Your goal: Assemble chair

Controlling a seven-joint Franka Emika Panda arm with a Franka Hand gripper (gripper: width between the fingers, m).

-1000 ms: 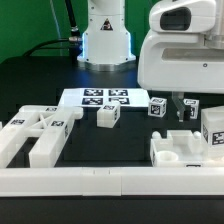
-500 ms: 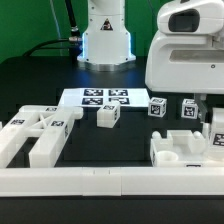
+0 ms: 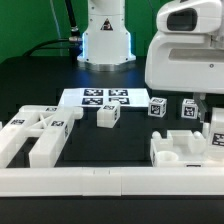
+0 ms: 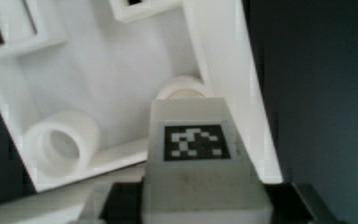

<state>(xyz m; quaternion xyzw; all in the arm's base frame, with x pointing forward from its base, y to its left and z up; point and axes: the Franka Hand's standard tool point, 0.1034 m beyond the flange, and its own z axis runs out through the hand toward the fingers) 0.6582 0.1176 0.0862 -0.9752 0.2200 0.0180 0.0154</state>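
My gripper [image 3: 212, 118] is at the exterior view's right, shut on an upright white chair leg bar [image 3: 214, 136] that carries a square tag. In the wrist view the tagged bar [image 4: 197, 150] fills the gap between the dark fingers [image 4: 126, 196], and my gripper [image 4: 201, 198] is pressed against both of its sides. Directly under and beside the bar lies the white seat block [image 3: 178, 152] with round sockets [image 4: 66, 140]. Other chair parts, flat slabs and bars [image 3: 35, 135], lie at the exterior view's left.
Three small tagged white blocks [image 3: 107, 116] [image 3: 158, 108] [image 3: 189, 108] stand mid-table. The marker board [image 3: 105, 97] lies behind them, in front of the robot base [image 3: 105, 40]. A long white border rail [image 3: 110, 181] runs along the front edge.
The gripper shifted slightly toward the exterior view's right and closed on the leg bar. Over the last half second nothing has visibly moved.
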